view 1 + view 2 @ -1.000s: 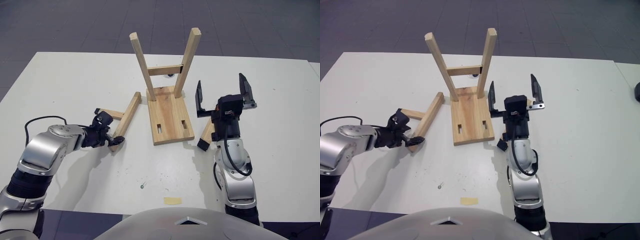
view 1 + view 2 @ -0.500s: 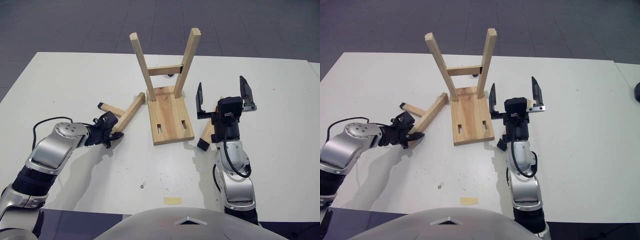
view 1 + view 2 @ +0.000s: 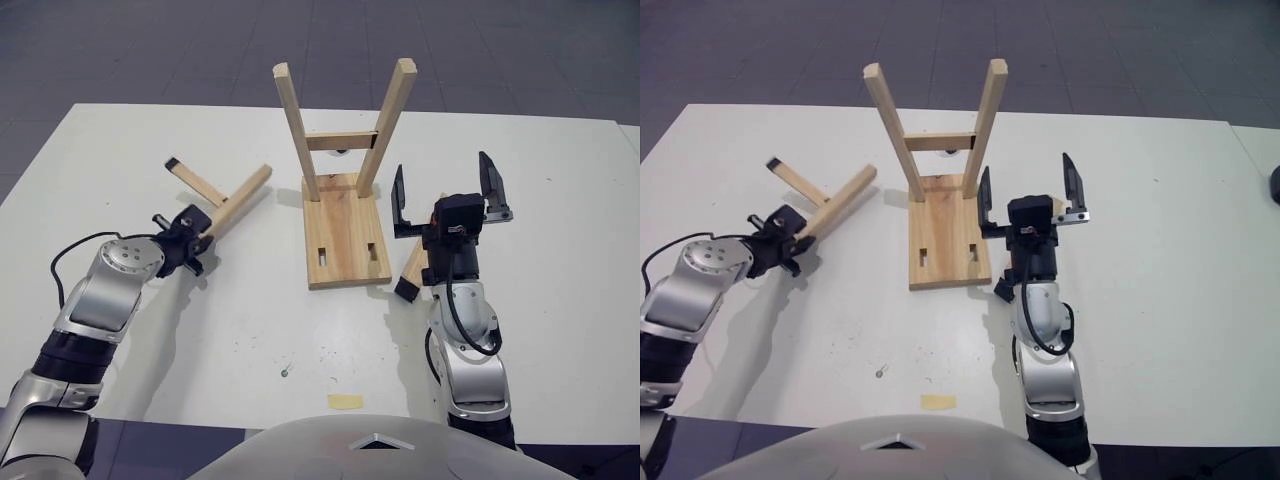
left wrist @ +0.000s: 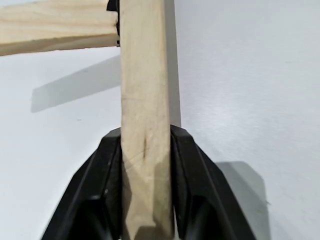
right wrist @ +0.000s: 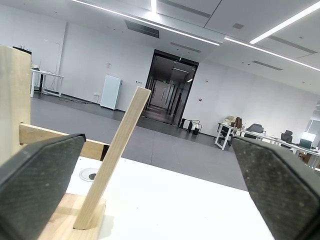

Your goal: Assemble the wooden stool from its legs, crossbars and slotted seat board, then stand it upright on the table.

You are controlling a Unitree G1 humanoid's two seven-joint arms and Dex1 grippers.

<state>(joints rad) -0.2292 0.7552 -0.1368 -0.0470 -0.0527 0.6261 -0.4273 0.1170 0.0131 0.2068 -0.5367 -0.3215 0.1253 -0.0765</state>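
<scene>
Left gripper (image 3: 195,241): clamped on loose leg (image 3: 236,199), left of seat board (image 3: 345,236).
Right gripper (image 3: 441,167): jaws wide apart, right of seat board.

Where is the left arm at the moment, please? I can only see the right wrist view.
Observer: The left end effector is shut on a loose wooden leg, left of the seat board.
Operator: Are any seat slots free?
Observer: Yes, two slots near the board's close edge are empty.
Operator: Any other spare parts?
Observer: One more wooden piece lies on the table by the board's right side, partly under the right arm.
</scene>
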